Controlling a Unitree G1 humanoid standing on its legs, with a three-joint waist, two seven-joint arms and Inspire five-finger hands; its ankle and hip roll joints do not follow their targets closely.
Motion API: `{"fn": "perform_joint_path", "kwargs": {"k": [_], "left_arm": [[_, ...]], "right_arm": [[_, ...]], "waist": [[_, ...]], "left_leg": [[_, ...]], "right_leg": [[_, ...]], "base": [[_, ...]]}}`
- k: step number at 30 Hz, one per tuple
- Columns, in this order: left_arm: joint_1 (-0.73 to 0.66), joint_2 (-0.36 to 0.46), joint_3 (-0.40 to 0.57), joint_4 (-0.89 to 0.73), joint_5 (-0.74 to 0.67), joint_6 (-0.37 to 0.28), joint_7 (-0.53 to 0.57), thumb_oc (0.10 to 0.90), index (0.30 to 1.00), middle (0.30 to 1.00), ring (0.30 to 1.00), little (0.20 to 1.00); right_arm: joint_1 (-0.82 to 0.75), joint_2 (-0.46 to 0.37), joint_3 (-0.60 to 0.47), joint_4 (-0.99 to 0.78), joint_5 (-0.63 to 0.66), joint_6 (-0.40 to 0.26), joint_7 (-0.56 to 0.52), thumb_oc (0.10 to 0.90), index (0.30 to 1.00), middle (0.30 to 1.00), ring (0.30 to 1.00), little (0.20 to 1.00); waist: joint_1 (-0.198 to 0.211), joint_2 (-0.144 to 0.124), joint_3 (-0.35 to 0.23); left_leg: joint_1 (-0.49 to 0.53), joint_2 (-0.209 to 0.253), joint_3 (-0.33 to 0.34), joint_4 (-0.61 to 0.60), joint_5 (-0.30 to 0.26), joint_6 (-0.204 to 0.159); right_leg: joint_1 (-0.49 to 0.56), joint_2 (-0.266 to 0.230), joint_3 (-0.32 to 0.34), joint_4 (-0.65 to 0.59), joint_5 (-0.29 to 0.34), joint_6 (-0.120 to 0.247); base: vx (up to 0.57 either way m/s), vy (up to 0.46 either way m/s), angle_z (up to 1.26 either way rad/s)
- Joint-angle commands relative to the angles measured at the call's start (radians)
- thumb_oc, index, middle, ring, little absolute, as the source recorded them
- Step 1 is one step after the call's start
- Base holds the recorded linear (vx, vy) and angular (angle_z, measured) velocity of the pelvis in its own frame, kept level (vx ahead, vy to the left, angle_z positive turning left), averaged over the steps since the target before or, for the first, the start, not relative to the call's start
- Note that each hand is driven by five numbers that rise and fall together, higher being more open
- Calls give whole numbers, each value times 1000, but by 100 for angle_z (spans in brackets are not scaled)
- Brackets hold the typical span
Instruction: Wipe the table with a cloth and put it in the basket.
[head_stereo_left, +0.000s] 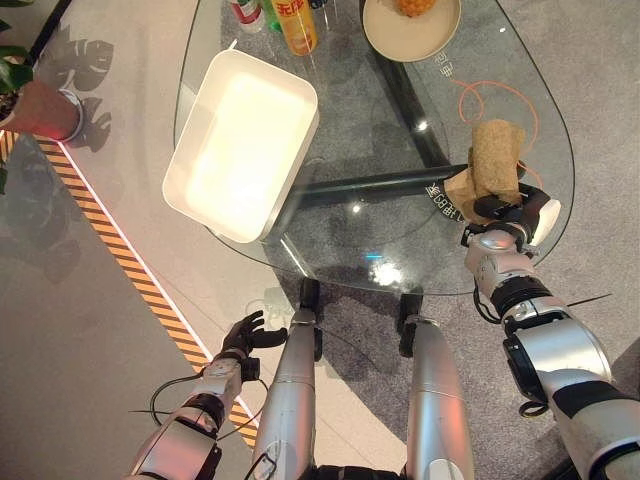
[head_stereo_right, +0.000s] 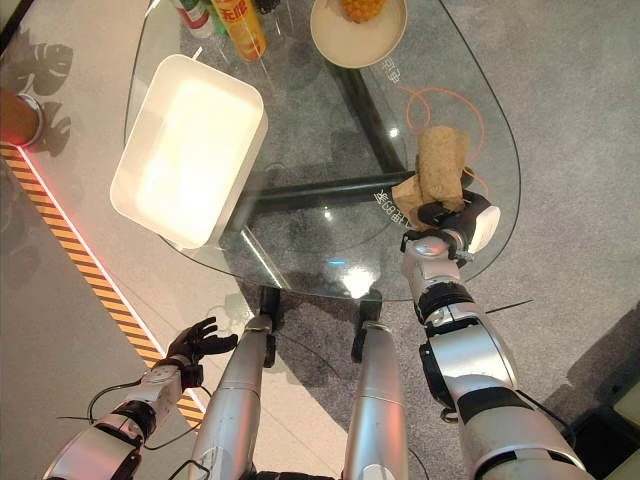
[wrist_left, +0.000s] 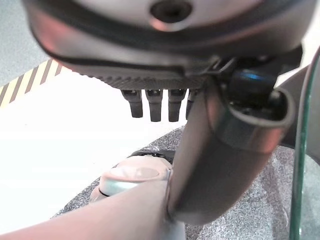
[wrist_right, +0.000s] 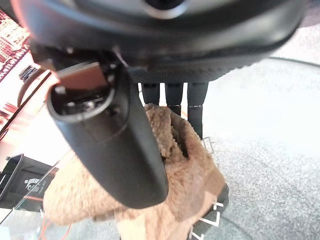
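The left robot hand is nearest, low beside the surface and off it, its fingers loosely spread and holding nothing. Further out, the right robot hand sits at the near right rim of the glass surface, its fingers and thumb curled round a tan, fuzzy cloth. The cloth is bunched and partly rolled, lying on the glass within the fingers; the right wrist view shows the thumb pressed over its folds.

Judging from this, the wiping step is in hand: the cloth is gripped and on the glass, but still far from the basket. The white rectangular basket stands at the surface's left side, one corner overhanging the rim, well apart from the cloth.

The next move probably calls for sweeping the cloth across the glass, then carrying it leftward and opening the fingers over the basket. Open glass lies between cloth and basket, so there is room for a stroke. At the far edge stand bottles and a round bowl holding something yellow, so a far stroke risks knocking them. The cloth sits close to the right rim, where a loose end could slip off.
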Motion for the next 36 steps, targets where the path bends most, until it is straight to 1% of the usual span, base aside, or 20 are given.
{"fn": "perform_joint_path", "kwargs": {"k": [1, 14, 16, 19, 20, 21, 22, 27, 31, 34, 36], "left_arm": [[13, -31, -41, 25, -10, 8, 12, 800, 900, 900, 900, 900], [8, -29, -46, 24, -13, 5, 12, 800, 900, 900, 900, 900], [11, -30, -45, 21, -9, 4, 13, 800, 900, 900, 900, 900], [11, -29, -50, 13, -10, 7, 18, 800, 900, 900, 900, 900], [11, -29, -51, 9, -10, 9, 19, 800, 900, 900, 900, 900], [11, -29, -51, 9, -10, 9, 19, 800, 900, 900, 900, 900], [12, -27, -52, 3, -10, 12, 20, 800, 900, 900, 900, 900], [18, -26, -53, -6, -16, 10, 15, 800, 900, 900, 900, 900], [20, -27, -54, -7, -18, 6, 14, 800, 900, 900, 900, 900], [21, -26, -57, -8, -19, 2, 7, 800, 900, 900, 900, 900], [21, -26, -57, -8, -19, 2, 7, 800, 900, 900, 900, 900]], "right_arm": [[-68, 6, 16, -7, 8, -10, 52, 100, 300, 300, 300, 200], [-80, 3, 24, -6, -12, -17, 46, 100, 300, 300, 300, 200], [-80, 4, 28, -11, -55, -27, 39, 100, 300, 300, 300, 200], [-88, 5, 47, -38, -119, -25, 27, 100, 300, 300, 300, 200], [-95, 6, 60, -53, -148, -18, 19, 100, 300, 300, 300, 200], [-95, 6, 60, -54, -148, -18, 19, 100, 300, 300, 300, 200], [-105, 8, 79, -80, -183, -4, 13, 100, 300, 300, 300, 200], [-130, 14, 129, -149, -212, 45, -2, 100, 300, 300, 300, 200], [-142, 18, 153, -162, -246, 75, -6, 100, 300, 300, 300, 200], [-160, 18, 194, -153, -333, 122, 14, 100, 300, 300, 300, 200], [-160, 18, 194, -153, -333, 122, 14, 100, 300, 300, 300, 200]], "waist": [[24, 18, -19], [26, 18, -19], [28, 18, -19], [28, 16, -19], [29, 17, -19], [29, 17, -19], [30, 16, -19], [33, 17, -19], [36, 19, -19], [43, 24, -19], [43, 24, -19]], "left_leg": [[-23, -88, 71, 63, -39, 126], [-28, -88, 72, 61, -35, 127], [-26, -88, 70, 58, -34, 128], [-26, -87, 69, 55, -34, 128], [-26, -87, 70, 53, -32, 128], [-25, -87, 70, 53, -32, 128], [-25, -87, 70, 50, -30, 126], [-24, -87, 72, 45, -25, 123], [-23, -89, 72, 41, -22, 122], [-25, -92, 71, 36, -17, 122], [-25, -92, 71, 36, -17, 122]], "right_leg": [[36, 33, -52, -84, 58, -50], [32, 34, -55, -88, 62, -48], [34, 35, -55, -89, 63, -48], [35, 34, -57, -92, 64, -47], [35, 34, -58, -94, 65, -47], [35, 34, -59, -95, 66, -47], [36, 33, -60, -99, 67, -46], [40, 34, -61, -107, 69, -48], [41, 34, -62, -111, 70, -49], [41, 29, -65, -118, 73, -49], [41, 29, -65, -118, 73, -49]], "base": [[0, 0, 0], [0, 0, 0], [0, 0, 0], [0, 0, 0], [0, 0, 0], [0, 0, 0], [0, 0, 0], [0, 0, 0], [0, 0, 0], [-2, 11, 0], [1, 10, 3]]}}
